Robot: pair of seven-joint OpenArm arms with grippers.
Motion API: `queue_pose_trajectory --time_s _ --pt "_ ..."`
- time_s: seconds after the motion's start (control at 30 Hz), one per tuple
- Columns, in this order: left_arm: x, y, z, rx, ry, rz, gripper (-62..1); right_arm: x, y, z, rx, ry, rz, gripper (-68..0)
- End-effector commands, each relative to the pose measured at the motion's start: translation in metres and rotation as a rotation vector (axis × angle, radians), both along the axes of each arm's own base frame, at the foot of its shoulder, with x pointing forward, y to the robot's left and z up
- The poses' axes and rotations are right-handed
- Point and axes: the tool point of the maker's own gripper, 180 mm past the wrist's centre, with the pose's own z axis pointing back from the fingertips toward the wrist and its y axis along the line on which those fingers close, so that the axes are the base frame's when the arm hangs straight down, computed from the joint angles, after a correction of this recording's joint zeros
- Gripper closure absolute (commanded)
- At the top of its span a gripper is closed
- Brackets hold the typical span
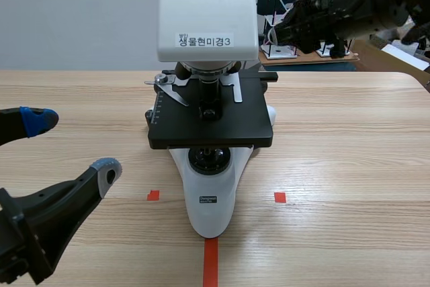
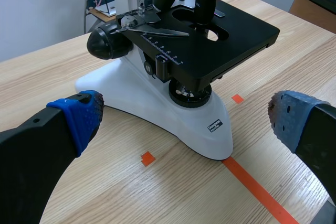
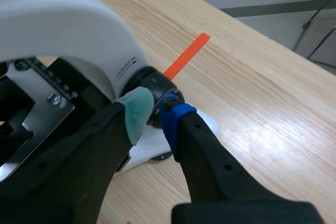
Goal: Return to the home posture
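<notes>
A white microscope [image 1: 213, 196] with a black stage [image 1: 235, 122] stands at the table's middle, on the end of an orange tape line. My left gripper [image 1: 72, 144] hovers open at the near left, short of the microscope base [image 2: 152, 106], with nothing between its blue pads. My right arm is raised at the far right. Its gripper [image 1: 279, 31] sits beside the microscope's white head [image 3: 58, 30]. In the right wrist view the right gripper [image 3: 156, 116] is nearly shut, its pads slightly apart just at the black knob [image 3: 152, 83].
Bare wooden table [image 1: 349, 166] lies on both sides of the microscope, with small orange squares [image 1: 280, 197] near the front. Beyond the table's far edge stand a white wire rack [image 1: 289, 5] and a wooden board. The table's near edge shows in the right wrist view.
</notes>
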Motion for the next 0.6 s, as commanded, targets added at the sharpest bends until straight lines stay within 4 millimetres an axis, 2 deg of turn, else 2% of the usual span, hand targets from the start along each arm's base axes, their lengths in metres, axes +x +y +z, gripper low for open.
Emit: queue_pose_trajectory --time_s 0.0,0.17,0.3,0.47,0.57 --pt "0.002 -0.001 0.010 -0.021 -0.031 -0.001 -62.3 -0.005 -0.009 0.016 0.014 -0.060 -0.020 -13.6" --pt "0.002 -0.001 0.010 -0.021 -0.031 -0.001 -62.3 -0.040 -0.019 0.019 0.035 -0.126 -0.020 -17.8" --pt "0.002 -0.001 0.010 -0.020 -0.031 -0.001 -62.3 -0.064 -0.031 0.017 0.061 -0.183 -0.059 -25.2" --pt "0.002 -0.001 0.010 -0.020 -0.030 -0.001 -62.3 -0.102 -0.040 0.004 0.095 -0.221 -0.049 -30.4" --pt "0.002 -0.001 0.010 -0.020 -0.030 -0.001 -62.3 -0.128 -0.038 -0.001 0.141 -0.237 0.004 -34.2"
